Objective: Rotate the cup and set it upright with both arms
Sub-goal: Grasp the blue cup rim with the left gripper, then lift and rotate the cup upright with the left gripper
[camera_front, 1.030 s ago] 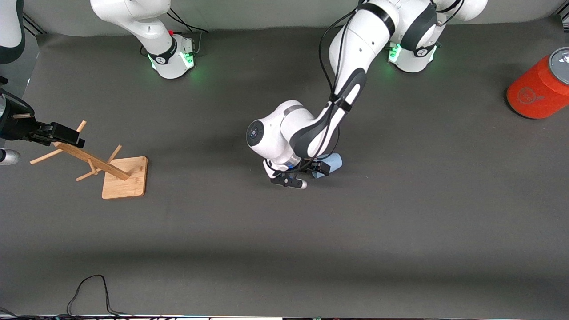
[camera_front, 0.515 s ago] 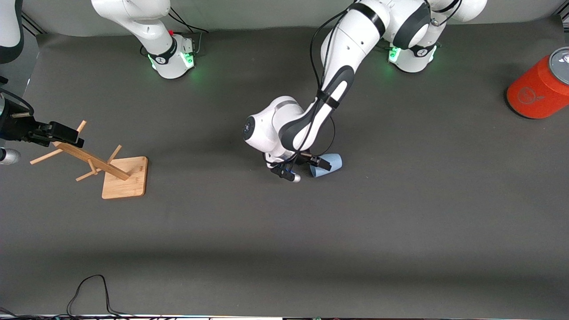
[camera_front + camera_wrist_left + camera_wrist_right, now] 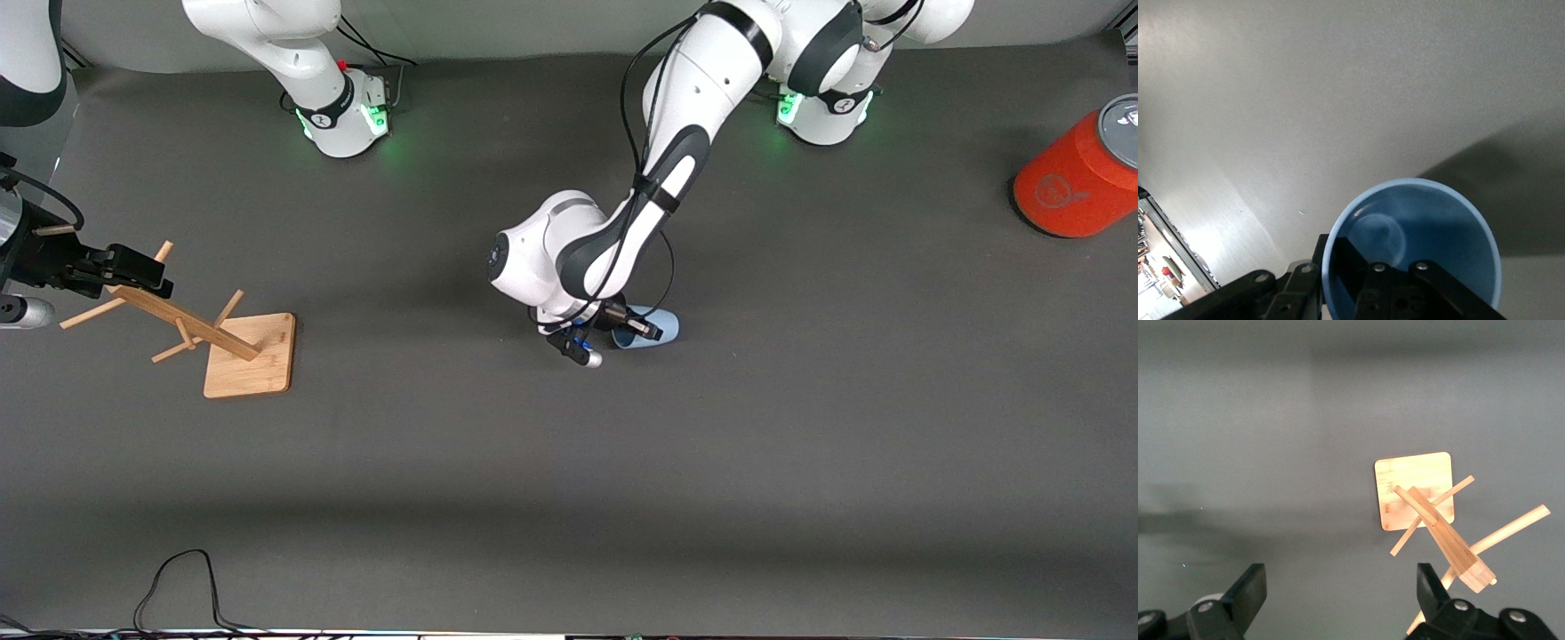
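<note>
The pale-blue cup (image 3: pixel 660 326) is near the middle of the table, tilted, with its open mouth toward my left gripper (image 3: pixel 628 332). The left gripper is shut on the cup's rim, one finger inside and one outside. In the left wrist view I look into the cup (image 3: pixel 1438 227) down to its bottom, and the gripper (image 3: pixel 1330 259) clamps the rim. I cannot tell whether the cup touches the mat. My right gripper (image 3: pixel 124 267) is open and empty over the top of the wooden rack, at the right arm's end; it also shows in the right wrist view (image 3: pixel 1341 590).
A wooden rack (image 3: pixel 249 356) with a upright post and pegs stands at the right arm's end, seen from above in the right wrist view (image 3: pixel 1415 490). A big orange cylinder (image 3: pixel 1076 182) lies at the left arm's end. A black cable (image 3: pixel 178 578) lies near the front edge.
The left wrist has turned and moved slightly, and the cup has turned with it, so its mouth now shows. The right arm has barely moved.
</note>
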Robot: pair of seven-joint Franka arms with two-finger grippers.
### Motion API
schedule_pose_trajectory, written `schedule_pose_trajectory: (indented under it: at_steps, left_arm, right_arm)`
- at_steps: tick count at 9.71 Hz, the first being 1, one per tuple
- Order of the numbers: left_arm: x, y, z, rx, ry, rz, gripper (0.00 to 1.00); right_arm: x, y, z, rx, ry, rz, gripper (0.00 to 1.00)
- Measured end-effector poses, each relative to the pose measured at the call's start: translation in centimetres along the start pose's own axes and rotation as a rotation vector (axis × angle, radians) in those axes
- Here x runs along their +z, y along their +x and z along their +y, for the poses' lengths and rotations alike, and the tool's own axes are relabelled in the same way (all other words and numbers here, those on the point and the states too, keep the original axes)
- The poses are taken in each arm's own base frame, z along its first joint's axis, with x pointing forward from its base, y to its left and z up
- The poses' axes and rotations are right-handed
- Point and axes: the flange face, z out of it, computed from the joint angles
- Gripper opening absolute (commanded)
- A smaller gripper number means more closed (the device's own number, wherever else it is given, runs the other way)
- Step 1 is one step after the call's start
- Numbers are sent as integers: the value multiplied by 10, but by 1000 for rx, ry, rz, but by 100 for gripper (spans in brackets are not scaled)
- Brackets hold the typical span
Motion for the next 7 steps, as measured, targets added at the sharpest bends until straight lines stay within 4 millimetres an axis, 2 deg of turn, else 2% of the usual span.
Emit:
schedule_pose_trajectory:
  at_steps: [1,2,3,4,5,6,7]
  left_arm:
    - [-11,-1,-12,-19,-4,6,0]
    - [-26,-3,-38,-58,-16,2,0]
    - [-40,-7,-79,-124,-64,-12,0]
    - [-57,-14,-134,-220,-146,-22,0]
    - [-75,-31,-204,-322,-253,-18,0]
    - [-90,-61,-287,-417,-377,-7,0]
    - [-97,-102,-368,-490,-475,15,0]
  right_arm:
    - [-1,1,1,-11,0,5,100]
    - [-1,1,4,-20,-1,11,100]
    - [-1,1,7,-21,-1,12,100]
    - [-1,1,9,-20,-2,12,100]
    - [-1,1,9,-21,-2,12,100]
    - [-1,1,9,-22,-2,12,100]
    - [-1,1,8,-25,-2,12,100]
